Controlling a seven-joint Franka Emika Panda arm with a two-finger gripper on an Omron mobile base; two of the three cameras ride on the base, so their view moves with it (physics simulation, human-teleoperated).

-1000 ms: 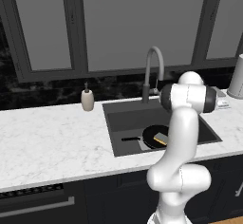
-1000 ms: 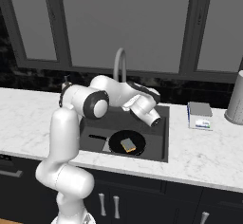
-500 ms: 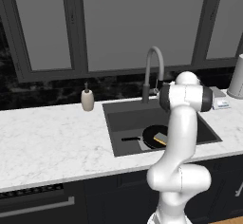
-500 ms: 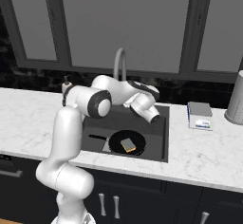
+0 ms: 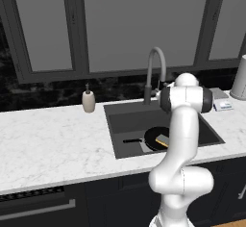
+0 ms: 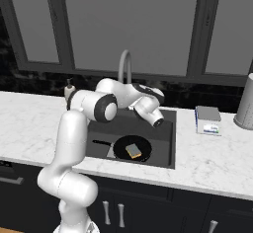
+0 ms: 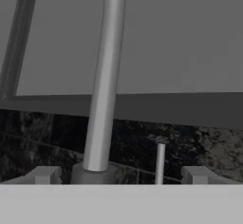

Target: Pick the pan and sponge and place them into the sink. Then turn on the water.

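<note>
Simulated kitchen scene, with the large dark grey rectangular sink (image 5: 126,120) serving as the landmark. The round all-black frying pan (image 6: 129,148) is lying on the sink floor toward the front edge, its short straight handle (image 5: 132,141) pointing toward the soap-dispenser side of the basin. The small yellow rectangular sponge (image 6: 133,151) is resting inside the pan, touching its flat bottom. A lighter grey square patch (image 6: 109,150) of the sink floor is showing just beside the pan, under the handle.

The grey arched faucet (image 5: 154,70) is rising from the rear rim of the sink. In the hand view its tube (image 7: 104,80) is standing close ahead, with a thin upright grey lever (image 7: 160,163) just beside the faucet base.

The white arm is reaching over the sink, and the two-finger gripper (image 6: 157,122) is hanging above the rear part of the basin, near the faucet base. The 2 fingertips (image 7: 45,175) are standing well apart at the bottom of the hand view, 1 on each side of the faucet base, gripping nothing.

On the white marble countertop (image 5: 48,139), a small beige soap dispenser (image 5: 88,100) is standing to the left of the sink's rear-left corner. On the opposite side of the sink a flat blue-and-white rectangular object (image 6: 208,120) is lying near the rim, and a tall light grey canister (image 6: 245,102) is standing beyond it.
</note>
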